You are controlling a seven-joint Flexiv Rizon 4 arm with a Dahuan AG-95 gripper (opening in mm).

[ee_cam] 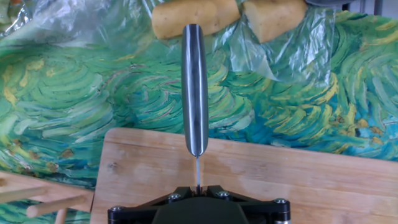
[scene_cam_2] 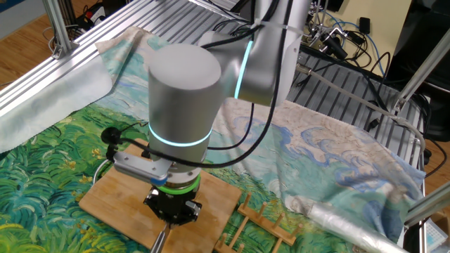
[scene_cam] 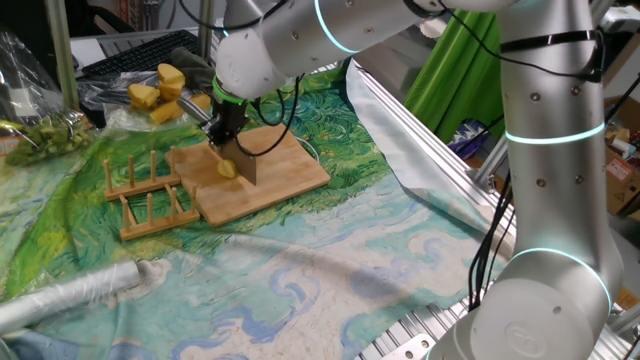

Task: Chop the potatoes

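A small pale-yellow potato piece (scene_cam: 227, 168) lies on the wooden board (scene_cam: 285, 170), touching the left side of a knife blade (scene_cam: 244, 166) that stands edge-down on the board. My gripper (scene_cam: 228, 125) is shut on the knife and points down over the board. In the hand view the knife's steel handle (ee_cam: 194, 87) runs away from my gripper (ee_cam: 197, 186) over the board (ee_cam: 298, 180); the potato is hidden there. In the other fixed view my gripper (scene_cam_2: 172, 205) sits over the board (scene_cam_2: 116, 197) and the arm hides the potato.
Bigger deep-yellow chunks (scene_cam: 160, 90) lie on clear plastic behind the board, also in the hand view (ee_cam: 194, 15). A wooden peg rack (scene_cam: 150, 195) stands left of the board. A rolled silver sheet (scene_cam: 70, 295) lies at the front left. Aluminium frame rails (scene_cam: 440, 150) run on the right.
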